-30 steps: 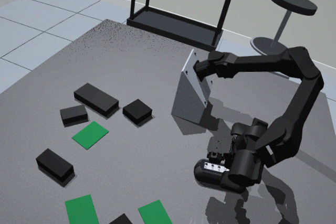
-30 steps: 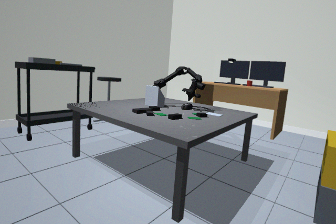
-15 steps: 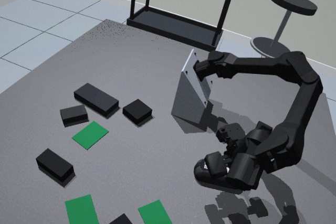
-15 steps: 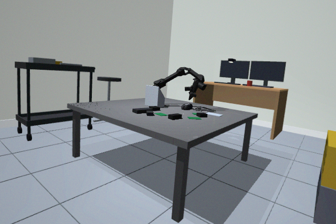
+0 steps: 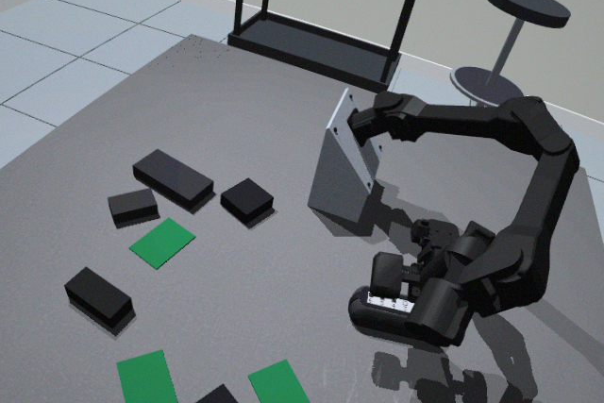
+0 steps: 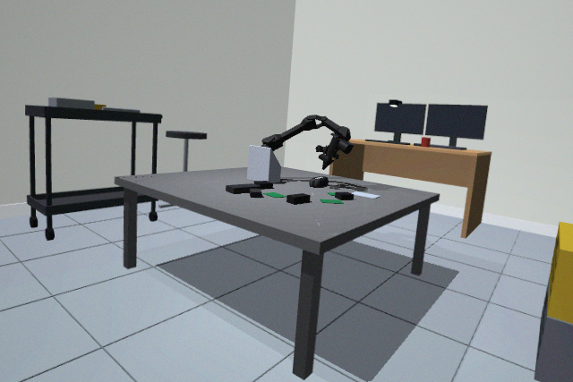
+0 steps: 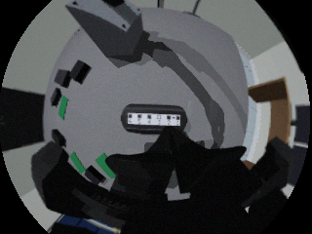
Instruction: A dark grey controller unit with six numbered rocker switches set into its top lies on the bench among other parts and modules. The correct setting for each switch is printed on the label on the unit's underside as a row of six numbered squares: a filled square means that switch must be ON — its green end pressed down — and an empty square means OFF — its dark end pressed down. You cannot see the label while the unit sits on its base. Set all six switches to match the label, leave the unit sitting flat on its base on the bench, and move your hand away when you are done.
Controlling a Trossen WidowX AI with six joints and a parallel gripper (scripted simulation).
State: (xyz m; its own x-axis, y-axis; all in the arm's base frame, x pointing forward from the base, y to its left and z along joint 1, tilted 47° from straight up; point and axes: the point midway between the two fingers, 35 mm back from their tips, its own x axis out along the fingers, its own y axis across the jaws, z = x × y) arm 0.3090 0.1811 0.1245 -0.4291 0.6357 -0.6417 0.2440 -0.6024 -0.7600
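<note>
While the controller unit [image 5: 380, 321] [image 6: 319, 182] [image 7: 153, 118] lies label-up (six squares showing), the pincer [image 5: 413, 286] [image 6: 325, 165] [image 7: 168, 128] is closed, empty.

This looks like an electronics workshop or lab, with flat green rectangular boards [image 5: 162, 243] [image 6: 274, 195] and black box-shaped modules [image 5: 173, 178] [image 6: 298, 199] on a grey four-legged bench [image 5: 273, 291] [image 6: 222, 211], a black wheeled metal cart [image 5: 311, 70] [image 6: 99, 112], and a brown wooden desk [image 6: 418, 163] bearing two dark flat monitors [image 6: 457, 121].

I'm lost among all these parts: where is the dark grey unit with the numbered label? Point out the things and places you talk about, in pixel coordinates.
In the top view, the dark grey rounded unit [image 5: 377, 316] [image 6: 319, 182] [image 7: 154, 129] lies lower right, beneath the black gripper [image 7: 168, 128].
</note>
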